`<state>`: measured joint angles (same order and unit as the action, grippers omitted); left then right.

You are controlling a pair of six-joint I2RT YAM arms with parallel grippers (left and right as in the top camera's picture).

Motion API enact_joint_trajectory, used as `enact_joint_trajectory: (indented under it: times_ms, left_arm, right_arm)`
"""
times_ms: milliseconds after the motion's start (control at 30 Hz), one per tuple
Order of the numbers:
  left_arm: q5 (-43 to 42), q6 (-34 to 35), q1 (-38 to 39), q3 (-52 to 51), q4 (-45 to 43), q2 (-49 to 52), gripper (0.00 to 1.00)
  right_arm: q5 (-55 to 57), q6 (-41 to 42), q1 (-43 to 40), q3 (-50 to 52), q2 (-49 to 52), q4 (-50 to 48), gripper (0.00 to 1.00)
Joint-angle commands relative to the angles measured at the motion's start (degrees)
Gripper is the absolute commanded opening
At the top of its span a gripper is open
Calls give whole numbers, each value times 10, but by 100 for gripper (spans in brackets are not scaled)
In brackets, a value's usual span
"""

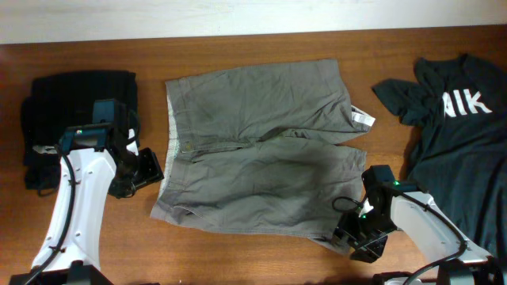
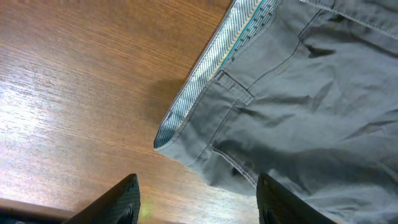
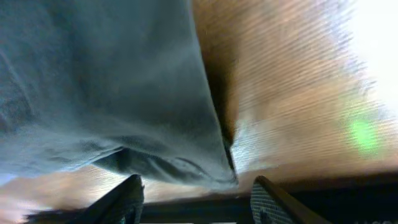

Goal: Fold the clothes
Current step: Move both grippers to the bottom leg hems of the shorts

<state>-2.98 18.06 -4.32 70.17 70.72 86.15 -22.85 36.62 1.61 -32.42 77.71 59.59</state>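
Shorts (image 1: 261,150) flat on table (image 1: 238,257), long axis left-right: waistband corner (image 2: 165,140) just ahead of left jaws, hem at right jaws; both part open, empty.

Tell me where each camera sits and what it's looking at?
Overhead: above the table, looking straight down at the shorts, left claw and right claw.
Left wrist: on the left arm, facing the shorts' waistband past its open claw fingers.
Right wrist: low, facing the shorts' edge past its claw fingers.
All share the shorts.
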Motion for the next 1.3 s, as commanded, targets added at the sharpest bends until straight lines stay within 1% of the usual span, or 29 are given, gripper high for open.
enact_joint_trajectory:
  times_ms: [0, 133, 300, 400, 567, 700, 733, 833, 867, 933, 1000, 1067, 1133, 1167, 1200, 1233, 1267]
  left_arm:
    - [-6, 7, -1, -4, -5, -3, 60]
    - [-6, 7, -1, -4, -10, -3, 60]
    - [-6, 7, -1, -5, -14, -3, 60]
    - [-7, 7, -1, -5, -17, -3, 59]
    - [-7, 7, -1, -6, -17, -3, 59]
    - [-7, 3, -1, -6, -17, -3, 59]
    - [-7, 3, -1, -6, -17, -3, 59]
    - [-7, 3, -1, -6, -17, -3, 59]
    - [-7, 3, -1, -6, -17, -3, 59]
    - [-7, 3, -1, -6, -17, -3, 59]
    - [-7, 3, -1, -6, -17, -3, 59]
    - [-7, 3, -1, -6, -17, -3, 59]
    - [-7, 3, -1, -6, -18, -3, 59]
    - [-7, 3, -1, -6, -19, -3, 59]
    - [-7, 3, -1, -6, -20, -3, 59]
    - [-9, 3, -1, -6, -22, -3, 59]
    - [-12, 3, -1, -6, -24, -3, 59]
  right_arm:
    - [-36, 77, 3, 4, -6, 5, 57]
    - [-38, 151, 3, 4, -6, 11, 55]
    - [-25, 219, 3, 4, -6, 9, 55]
    - [4, 245, 3, 4, -6, -9, 56]
    - [11, 281, 3, 4, -6, -49, 56]
    - [24, 282, 3, 4, -6, -72, 56]
    - [23, 266, 3, 4, -6, -72, 54]
    - [25, 197, 3, -3, -13, -63, 45]
    - [25, 177, 3, -10, -19, -54, 45]
    - [32, 121, 3, -35, -40, -21, 36]
    - [50, 75, 3, -67, -65, 23, 36]
    - [66, 7, 3, -100, -89, 60, 39]
    - [90, -56, 3, -129, -112, 100, 51]
    - [90, -97, 3, -137, -122, 110, 58]
    - [90, -128, 3, -139, -130, 117, 63]
    - [88, -138, 3, -138, -139, 121, 66]
    - [79, -136, 3, -136, -145, 125, 66]
